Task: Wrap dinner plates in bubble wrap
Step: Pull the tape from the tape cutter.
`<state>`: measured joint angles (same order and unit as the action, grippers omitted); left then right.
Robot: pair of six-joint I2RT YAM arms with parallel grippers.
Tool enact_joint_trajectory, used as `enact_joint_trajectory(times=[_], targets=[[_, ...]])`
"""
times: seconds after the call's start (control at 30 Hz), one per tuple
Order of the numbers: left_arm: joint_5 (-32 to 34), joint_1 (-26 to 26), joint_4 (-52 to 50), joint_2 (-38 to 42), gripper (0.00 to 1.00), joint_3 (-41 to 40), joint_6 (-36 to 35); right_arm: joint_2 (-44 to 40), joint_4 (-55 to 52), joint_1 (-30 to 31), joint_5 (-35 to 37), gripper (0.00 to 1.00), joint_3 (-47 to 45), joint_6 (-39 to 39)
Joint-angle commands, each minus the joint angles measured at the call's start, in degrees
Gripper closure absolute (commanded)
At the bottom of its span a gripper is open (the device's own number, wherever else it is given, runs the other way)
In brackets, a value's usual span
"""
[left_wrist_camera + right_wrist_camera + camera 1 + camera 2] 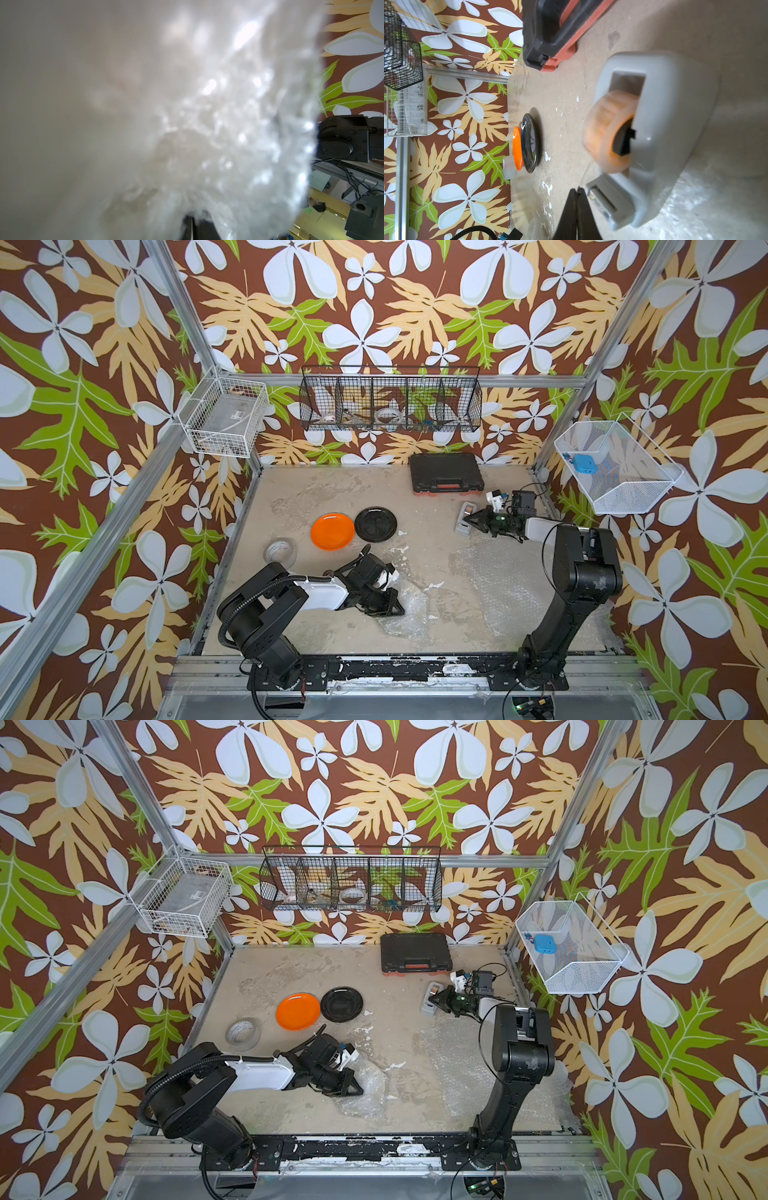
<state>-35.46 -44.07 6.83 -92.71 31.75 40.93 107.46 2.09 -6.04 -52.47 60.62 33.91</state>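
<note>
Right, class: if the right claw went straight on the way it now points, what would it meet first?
Most likely the grey plastic tape dispenser: the shut right claw sits beside its cutter end. Depth is unclear; slipping past, it heads toward the round black plate.

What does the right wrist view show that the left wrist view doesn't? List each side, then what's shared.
Right wrist only: the grey tape dispenser, the orange plate and black plate beyond it, the black-and-red case, and the right gripper, jaws shut by the dispenser's cutter end.
Left wrist only: bubble wrap, blurred, filling most of the frame.
Both: the floral wallpaper.
</note>
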Motion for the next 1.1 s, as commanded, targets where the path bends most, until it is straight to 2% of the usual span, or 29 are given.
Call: enact_joint_trajectory(times=[0.0,0.4,0.63,0.7,0.77,1.07], targets=[[7.82,0.04,-11.66,-0.99,0.92,-0.73,0.03,-2.22,-0.57,0.79,-1.4,1.0,-1.89,-0.16],[7.53,0.04,-11.04,-0.72,0.92,-1.77,-0.04,-10.81,-0.14,1.58,-0.67,1.0,-14.91,-0.32],[7.45,0.04,-10.96,-0.75,0.92,-1.86,-0.03,-11.25,2.11,-2.19,1.22,1.0,-15.2,0.56],[7.51,0.05,-10.94,-0.72,0.92,-1.95,0.02,-10.29,1.31,-3.47,1.93,0.85,-12.58,-0.46],[7.45,0.06,-10.96,-0.75,0.92,-2.04,0.03,-8.82,1.61,-4.27,2.0,0.75,-10.14,-0.31],[7.44,0.04,-11.22,-0.92,0.92,-1.6,0.12,0.49,5.04,-4.29,-2.26,0.68,-1.82,1.99]])
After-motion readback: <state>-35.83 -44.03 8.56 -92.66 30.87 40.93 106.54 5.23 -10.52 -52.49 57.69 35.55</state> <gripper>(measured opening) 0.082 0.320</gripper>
